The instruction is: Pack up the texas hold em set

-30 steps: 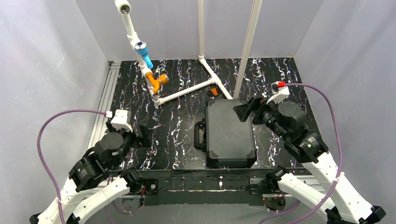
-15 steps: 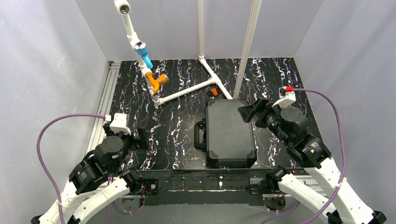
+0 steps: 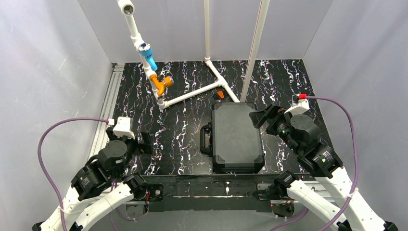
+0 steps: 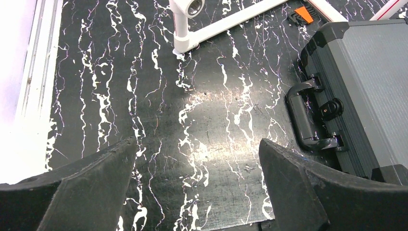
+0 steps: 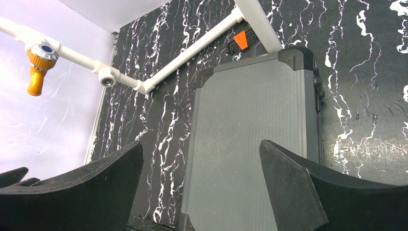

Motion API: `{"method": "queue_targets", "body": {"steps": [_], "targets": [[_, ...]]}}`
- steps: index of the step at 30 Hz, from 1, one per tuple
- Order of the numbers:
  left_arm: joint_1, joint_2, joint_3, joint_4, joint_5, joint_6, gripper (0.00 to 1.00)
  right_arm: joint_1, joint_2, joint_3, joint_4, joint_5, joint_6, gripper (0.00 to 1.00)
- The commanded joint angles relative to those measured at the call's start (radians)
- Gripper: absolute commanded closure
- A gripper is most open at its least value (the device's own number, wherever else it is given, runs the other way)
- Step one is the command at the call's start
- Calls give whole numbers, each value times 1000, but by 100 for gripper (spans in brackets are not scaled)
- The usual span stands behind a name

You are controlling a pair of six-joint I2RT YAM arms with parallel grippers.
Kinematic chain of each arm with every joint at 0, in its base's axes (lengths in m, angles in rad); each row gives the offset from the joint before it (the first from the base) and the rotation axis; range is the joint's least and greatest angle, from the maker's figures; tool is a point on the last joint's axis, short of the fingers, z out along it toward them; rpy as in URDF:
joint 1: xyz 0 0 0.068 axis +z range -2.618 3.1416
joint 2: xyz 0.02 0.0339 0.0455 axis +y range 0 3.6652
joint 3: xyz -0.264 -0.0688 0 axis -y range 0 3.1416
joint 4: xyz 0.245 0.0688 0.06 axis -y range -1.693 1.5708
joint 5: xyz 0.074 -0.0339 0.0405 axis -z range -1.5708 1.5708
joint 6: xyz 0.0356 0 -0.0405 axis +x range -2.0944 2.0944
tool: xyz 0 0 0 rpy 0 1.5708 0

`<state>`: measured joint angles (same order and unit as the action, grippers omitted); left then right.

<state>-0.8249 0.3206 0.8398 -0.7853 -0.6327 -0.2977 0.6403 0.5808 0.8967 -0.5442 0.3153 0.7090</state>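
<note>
A closed dark grey case (image 3: 237,137) lies flat on the black marbled table, its carry handle (image 3: 205,139) facing left. It also shows in the left wrist view (image 4: 370,91) with its handle (image 4: 308,118), and in the right wrist view (image 5: 250,139). My left gripper (image 3: 146,142) is open and empty, well above the table left of the case; it shows in its own view (image 4: 198,159). My right gripper (image 3: 262,115) is open and empty above the case's far right corner; it shows in its own view (image 5: 201,163).
A white PVC pipe frame (image 3: 192,94) with a blue and orange valve (image 3: 156,72) stands at the back. A small orange and black piece (image 3: 220,95) lies just behind the case. Grey walls close in both sides.
My right gripper has drawn back to the right and nearer, off the case's far edge. My left arm has pulled back slightly toward the near edge.
</note>
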Motion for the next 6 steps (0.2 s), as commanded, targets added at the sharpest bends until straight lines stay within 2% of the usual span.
{"method": "queue_targets", "body": {"steps": [1, 6], "targets": [[1, -3, -11, 1, -31, 9, 2, 0, -33, -21, 64, 34, -19, 2], [0, 1, -16, 1, -37, 8, 2, 1, -26, -28, 68, 93, -28, 2]]}}
